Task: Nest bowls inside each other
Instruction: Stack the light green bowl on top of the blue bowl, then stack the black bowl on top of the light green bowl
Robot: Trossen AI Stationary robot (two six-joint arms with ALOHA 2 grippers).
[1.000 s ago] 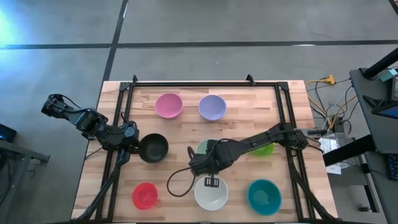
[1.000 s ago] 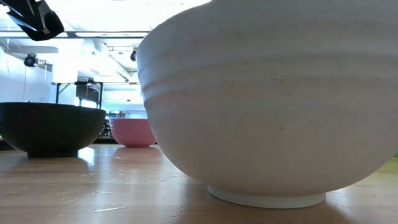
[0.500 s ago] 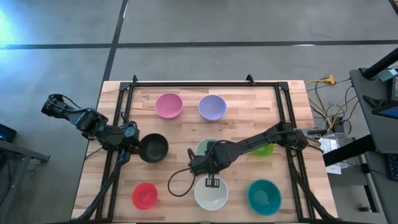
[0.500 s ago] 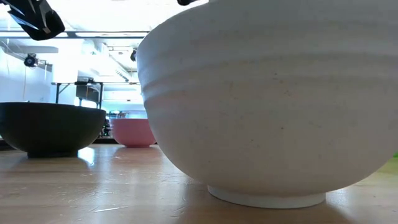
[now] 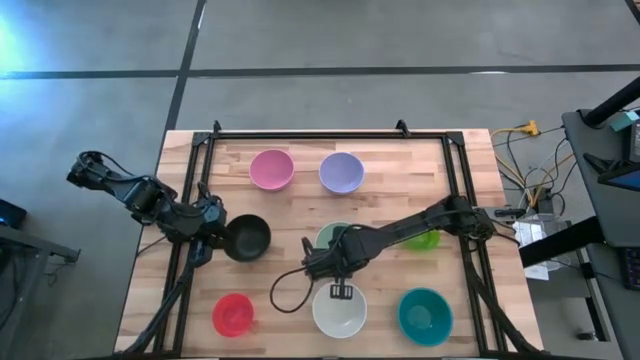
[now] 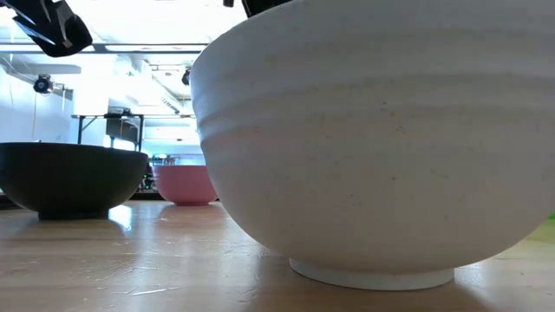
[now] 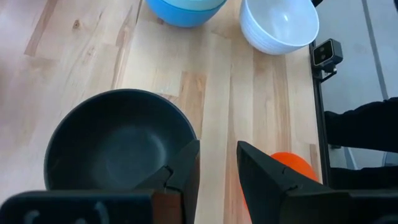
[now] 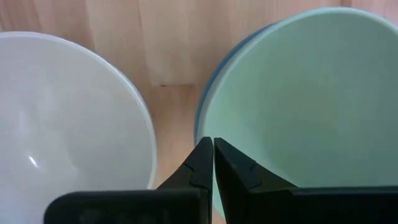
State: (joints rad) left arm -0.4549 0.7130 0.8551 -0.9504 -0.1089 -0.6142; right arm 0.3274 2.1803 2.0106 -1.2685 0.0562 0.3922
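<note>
- Compared with one second before, almost nothing had changed: the bowls lay in the same places, and the right gripper [image 5: 318,262] had shifted only a little at the middle of the table.
- I counted one bowl of each colour: pink bowl [image 5: 271,169], lavender bowl [image 5: 341,172], black bowl [image 5: 247,238], red bowl [image 5: 233,315], white bowl [image 5: 339,311], teal bowl [image 5: 425,316], lime green bowl [image 5: 424,240] (partly hidden by the arm), and the mint green bowl [image 8: 311,106] nested in the blue bowl [image 7: 185,9].
- The right fingers were pressed together, holding nothing, above the gap between white and mint green.
- The left gripper [image 7: 217,168] stood slightly open above the black bowl's left rim, with bare wood beside it.
</note>
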